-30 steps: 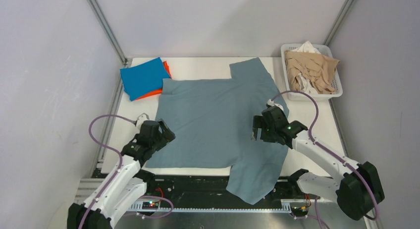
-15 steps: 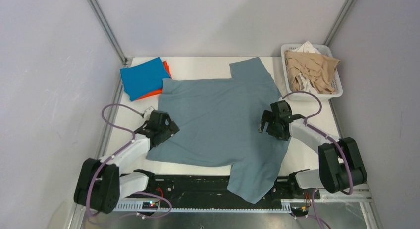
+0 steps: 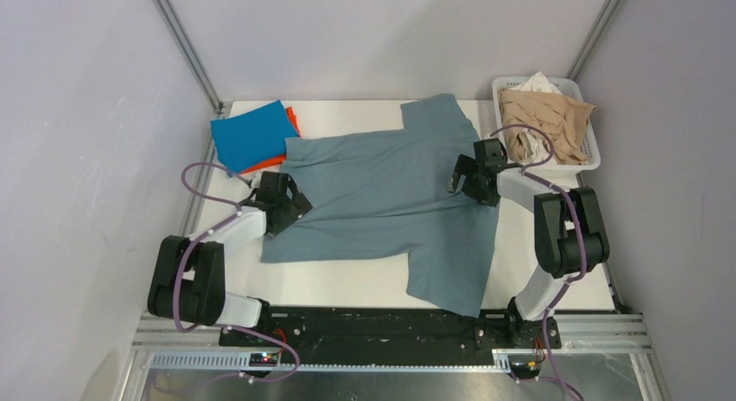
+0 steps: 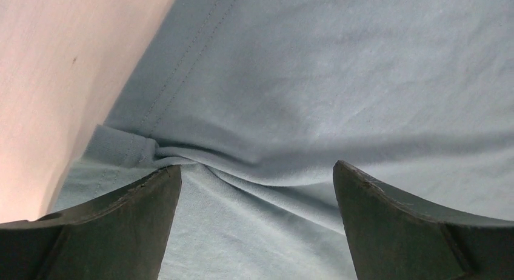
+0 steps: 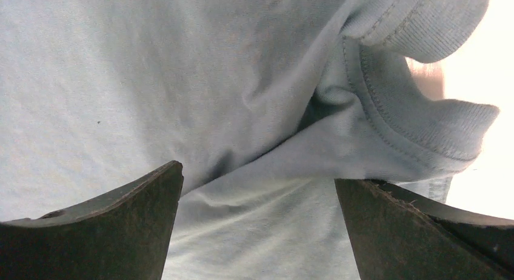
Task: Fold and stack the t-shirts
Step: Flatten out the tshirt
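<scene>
The grey-blue t-shirt [image 3: 382, 201] lies spread across the middle of the table [image 3: 347, 284]. At its left and right edges the left gripper [image 3: 285, 206] and right gripper [image 3: 466, 177] press on bunched cloth, jaws wide apart. At upper left a folded blue t-shirt [image 3: 252, 136] lies on an orange t-shirt [image 3: 266, 165].

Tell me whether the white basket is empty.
No, the basket is heaped with beige clothes, and some white cloth pokes out at the back.
</scene>
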Robot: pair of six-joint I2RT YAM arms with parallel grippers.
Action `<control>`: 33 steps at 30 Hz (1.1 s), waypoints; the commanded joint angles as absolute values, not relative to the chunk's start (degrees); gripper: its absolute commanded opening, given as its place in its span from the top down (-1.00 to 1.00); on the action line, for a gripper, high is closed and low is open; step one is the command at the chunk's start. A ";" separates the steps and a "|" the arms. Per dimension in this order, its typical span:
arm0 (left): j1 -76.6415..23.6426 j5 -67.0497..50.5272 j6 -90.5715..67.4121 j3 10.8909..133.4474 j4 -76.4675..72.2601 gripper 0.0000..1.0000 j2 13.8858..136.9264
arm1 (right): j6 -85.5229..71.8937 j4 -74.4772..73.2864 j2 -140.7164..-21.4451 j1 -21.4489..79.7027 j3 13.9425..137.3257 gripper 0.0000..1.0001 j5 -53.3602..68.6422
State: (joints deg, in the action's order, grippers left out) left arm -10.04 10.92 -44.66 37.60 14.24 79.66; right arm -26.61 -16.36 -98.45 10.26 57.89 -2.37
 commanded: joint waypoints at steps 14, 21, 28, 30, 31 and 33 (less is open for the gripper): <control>-8.97 21.61 -51.54 24.21 34.06 -0.99 41.71 | -30.92 -31.27 -71.12 25.46 52.23 -0.99 -21.35; -8.99 20.44 -54.49 19.85 37.21 -0.92 40.45 | -34.95 -25.39 -57.36 21.62 43.23 -0.99 -15.72; -8.97 20.76 -55.17 21.65 34.91 -0.72 49.94 | -34.64 -26.52 -56.43 19.31 42.49 -0.99 -16.00; -8.97 20.63 -55.10 21.60 33.01 -0.60 51.45 | -34.61 -26.31 -56.61 18.91 42.44 -0.99 -15.95; -8.97 20.39 -55.04 21.66 32.32 -0.55 51.96 | -34.56 -26.20 -56.71 18.86 42.40 -0.99 -15.92; -8.98 19.32 -54.77 21.97 30.80 -0.38 54.02 | -34.42 -25.84 -56.92 18.80 42.28 -0.99 -15.82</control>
